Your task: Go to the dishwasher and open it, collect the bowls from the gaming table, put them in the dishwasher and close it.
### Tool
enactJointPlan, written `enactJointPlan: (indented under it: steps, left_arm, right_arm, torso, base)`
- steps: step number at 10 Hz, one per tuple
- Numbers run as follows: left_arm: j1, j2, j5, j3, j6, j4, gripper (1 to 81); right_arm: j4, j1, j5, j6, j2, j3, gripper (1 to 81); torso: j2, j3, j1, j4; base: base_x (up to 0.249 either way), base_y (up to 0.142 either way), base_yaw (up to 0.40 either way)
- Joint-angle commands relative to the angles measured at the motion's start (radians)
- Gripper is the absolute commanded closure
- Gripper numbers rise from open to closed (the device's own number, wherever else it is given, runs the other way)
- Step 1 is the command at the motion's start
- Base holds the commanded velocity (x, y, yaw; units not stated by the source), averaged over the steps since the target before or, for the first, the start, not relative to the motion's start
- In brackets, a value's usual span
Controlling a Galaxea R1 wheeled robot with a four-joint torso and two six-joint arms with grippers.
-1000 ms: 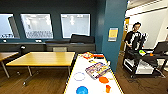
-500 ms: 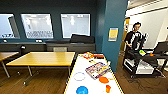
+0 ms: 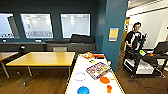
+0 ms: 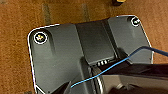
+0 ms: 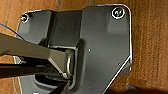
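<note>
Two bowls, blue [image 3: 83, 90] and orange [image 3: 104, 80], sit on the white table [image 3: 77, 65].

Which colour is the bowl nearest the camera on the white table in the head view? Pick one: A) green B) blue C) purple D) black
B: the bowl at the near edge of the white table is bright blue, with an orange bowl lying further back to its right.
</note>
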Motion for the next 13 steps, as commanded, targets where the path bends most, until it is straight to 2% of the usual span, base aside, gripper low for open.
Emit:
enactJointPlan:
  steps: [1, 6, 8, 9, 11, 13]
  left_arm:
    - [-0.05, -0.005, 0.052, -0.003, 0.003, -0.003, 1.0]
    - [-0.05, -0.004, 0.049, -0.003, 0.003, -0.003, 1.0]
    - [-0.05, -0.007, 0.047, -0.003, 0.003, -0.005, 1.0]
    - [-0.05, -0.008, 0.047, -0.003, 0.003, -0.005, 1.0]
    - [-0.05, -0.007, 0.046, -0.002, 0.003, -0.003, 1.0]
    - [-0.05, -0.005, 0.046, -0.002, 0.003, -0.002, 1.0]
  right_arm:
    - [-0.001, 0.045, -0.049, -0.004, 0.002, 0.001, 1.0]
    - [-0.001, 0.042, -0.049, -0.002, 0.001, 0.002, 1.0]
    - [0.011, 0.027, -0.02, 0.001, -0.008, 0.005, 1.0]
    - [0.014, 0.021, 0.02, 0.002, -0.021, 0.019, 1.0]
    - [0.014, 0.014, 0.032, 0.007, -0.082, 0.115, 1.0]
    - [0.013, 0.007, 0.041, 0.007, -0.209, 0.306, 1.0]
  torso:
    - [0.0, 0.0, 0.0, 0.0]
    - [0.0, 0.0, 0.0, 0.0]
    - [0.0, 0.0, 0.0, 0.0]
    - [0.0, 0.0, 0.0, 0.0]
    - [0.0, 0.0, 0.0, 0.0]
    - [0.0, 0.0, 0.0, 0.0]
  base:
    - [0.0, 0.062, 0.0]
    - [0.0, 0.0, 0.0]
    - [0.0, 0.0, 0.0]
    - [0.0, 0.0, 0.0]
    - [0.0, 0.0, 0.0]
    - [0.0, 0.0, 0.0]
